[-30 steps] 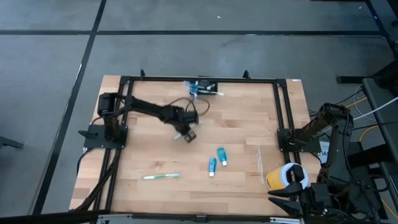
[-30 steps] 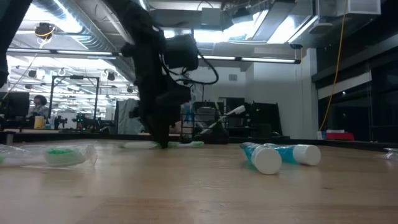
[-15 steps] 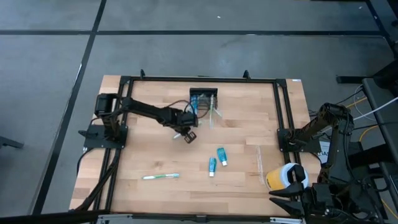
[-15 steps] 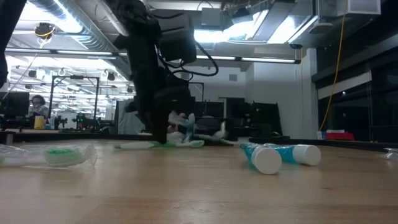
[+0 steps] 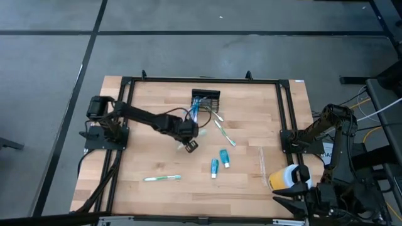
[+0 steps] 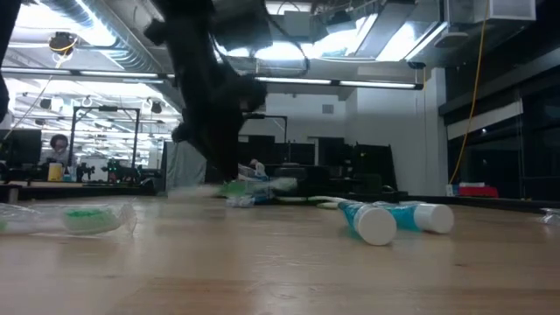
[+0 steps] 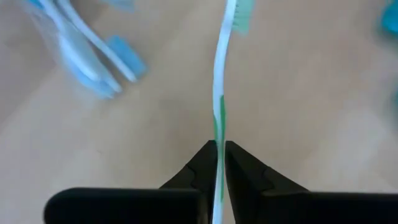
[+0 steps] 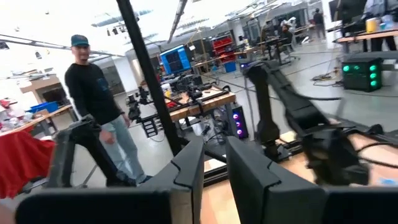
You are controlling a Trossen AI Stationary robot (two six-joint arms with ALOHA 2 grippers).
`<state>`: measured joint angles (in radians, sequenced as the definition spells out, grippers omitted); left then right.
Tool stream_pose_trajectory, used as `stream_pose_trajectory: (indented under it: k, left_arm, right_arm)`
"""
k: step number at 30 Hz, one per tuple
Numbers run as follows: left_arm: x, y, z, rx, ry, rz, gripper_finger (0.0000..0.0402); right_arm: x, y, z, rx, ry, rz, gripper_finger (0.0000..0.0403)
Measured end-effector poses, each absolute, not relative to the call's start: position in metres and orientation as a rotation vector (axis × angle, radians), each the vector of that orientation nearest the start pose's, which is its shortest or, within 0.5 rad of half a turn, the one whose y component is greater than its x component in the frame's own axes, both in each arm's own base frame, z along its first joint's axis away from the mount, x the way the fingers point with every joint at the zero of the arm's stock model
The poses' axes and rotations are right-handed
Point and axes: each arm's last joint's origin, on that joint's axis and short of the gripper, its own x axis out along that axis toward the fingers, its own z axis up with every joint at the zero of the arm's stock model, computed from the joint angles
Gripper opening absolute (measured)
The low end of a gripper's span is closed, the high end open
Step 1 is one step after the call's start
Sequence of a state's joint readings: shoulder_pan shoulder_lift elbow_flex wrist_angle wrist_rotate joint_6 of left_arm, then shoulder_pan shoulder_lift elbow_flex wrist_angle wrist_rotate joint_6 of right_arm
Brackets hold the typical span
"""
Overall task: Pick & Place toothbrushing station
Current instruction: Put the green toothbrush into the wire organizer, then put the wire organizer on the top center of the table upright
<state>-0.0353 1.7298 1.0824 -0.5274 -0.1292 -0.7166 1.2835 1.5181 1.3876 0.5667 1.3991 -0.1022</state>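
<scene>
Dark jointed arms, looping black cables, wedge-shaped black fingers (image 7: 199, 171)

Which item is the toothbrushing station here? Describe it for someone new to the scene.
Start at the wooden table and go to the middle of its far edge. The toothbrushing station is the low black wire-mesh box there, with toothbrushes spilling from it, unlike the yellow cup.

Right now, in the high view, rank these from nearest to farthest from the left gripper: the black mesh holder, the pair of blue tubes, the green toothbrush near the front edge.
From the left gripper, mid-table:
1. Blue tubes, just to its right and toward the front; the mesh holder is nearly as close.
2. Mesh holder, at the far edge.
3. Green toothbrush, front left, a little farther out.
</scene>
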Motion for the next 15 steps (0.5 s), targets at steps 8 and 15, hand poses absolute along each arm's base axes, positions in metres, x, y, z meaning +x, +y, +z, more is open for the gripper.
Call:
stream_pose_trajectory:
  k: [8,15]
  left_arm:
    - [0.32,-0.063,0.199,-0.546,0.968,0.463,0.0054]
    - [0.307,-0.098,0.23,-0.512,0.766,0.409,0.0067]
  right_arm:
    - [0.119,0.289,0.447,0.281,-0.201,-0.075,0.007]
    - [0.116,0.28,0.457,0.201,-0.24,-0.088,0.007]
